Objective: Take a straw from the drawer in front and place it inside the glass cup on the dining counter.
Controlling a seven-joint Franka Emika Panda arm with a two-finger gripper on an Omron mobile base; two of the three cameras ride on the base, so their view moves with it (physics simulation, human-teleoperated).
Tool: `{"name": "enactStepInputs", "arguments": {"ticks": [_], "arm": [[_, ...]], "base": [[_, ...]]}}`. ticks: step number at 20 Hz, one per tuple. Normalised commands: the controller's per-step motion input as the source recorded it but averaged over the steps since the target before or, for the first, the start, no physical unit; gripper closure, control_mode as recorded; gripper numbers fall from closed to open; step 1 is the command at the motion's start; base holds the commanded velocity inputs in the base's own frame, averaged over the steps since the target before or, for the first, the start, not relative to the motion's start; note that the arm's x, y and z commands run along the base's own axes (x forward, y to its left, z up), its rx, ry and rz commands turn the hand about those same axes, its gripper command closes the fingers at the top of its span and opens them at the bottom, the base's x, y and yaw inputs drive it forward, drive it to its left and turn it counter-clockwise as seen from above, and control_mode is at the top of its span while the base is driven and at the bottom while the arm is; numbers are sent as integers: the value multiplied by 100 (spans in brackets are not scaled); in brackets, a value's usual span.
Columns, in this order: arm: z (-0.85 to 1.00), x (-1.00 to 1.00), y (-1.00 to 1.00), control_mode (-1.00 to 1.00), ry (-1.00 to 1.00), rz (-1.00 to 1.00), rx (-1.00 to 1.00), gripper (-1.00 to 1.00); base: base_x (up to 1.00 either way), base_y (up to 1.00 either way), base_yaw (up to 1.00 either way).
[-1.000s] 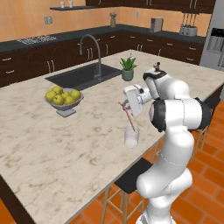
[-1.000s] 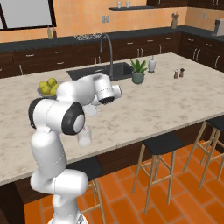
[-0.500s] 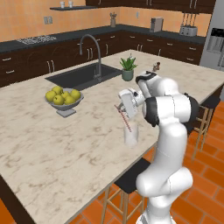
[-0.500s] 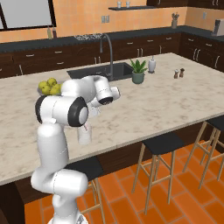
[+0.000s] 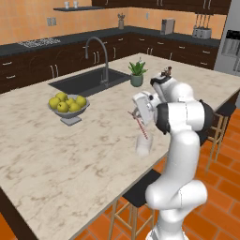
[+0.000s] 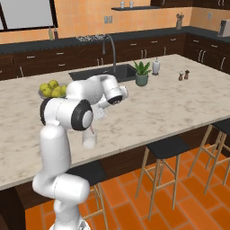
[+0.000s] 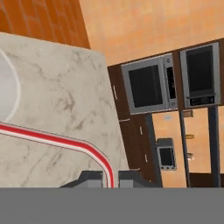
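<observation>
I have the fingers [image 7: 110, 178] closed tight on the straw [image 7: 65, 142], and in the hand view its red and white stripes run up from between the two tips, bend, then stretch away to the left across the marbled top. The pale curved rim of the glass cup [image 7: 8, 87] sits at the left edge of that view, just above the straw's far stretch.

From the left base view, the fingers [image 5: 137, 114] hang above the near edge of the dining table [image 5: 56, 154], and the straw [image 5: 140, 125] slants down from them toward the glass cup [image 5: 143, 145], which stands upright on the marble close to that edge. I cannot tell whether the straw's lower tip is already inside the rim or only just over it. In the right base view the glass cup [image 6: 89, 140] shows below the arm's dark elbow, with a short bit of the straw [image 6: 92, 130] above its rim.

Farther along the table I see the grey bowl of yellow-green fruit [image 5: 68, 107], well apart from the cup, and the small potted plant [image 5: 137, 74] beside the sink [image 5: 89, 80].
</observation>
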Motion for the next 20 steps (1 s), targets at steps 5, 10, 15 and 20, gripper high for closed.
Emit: {"name": "enactStepInputs", "arguments": {"ticks": [5,10,15,20], "arm": [[-30,-70,-19,-100,-28,10,5,100],[-77,-5,0,-100,-22,14,0,100],[-49,6,-49,-100,-24,17,12,-100],[-17,0,-90,-100,-31,19,27,-100]], "base": [[0,0,0],[0,0,0],[0,0,0],[0,0,0]]}}
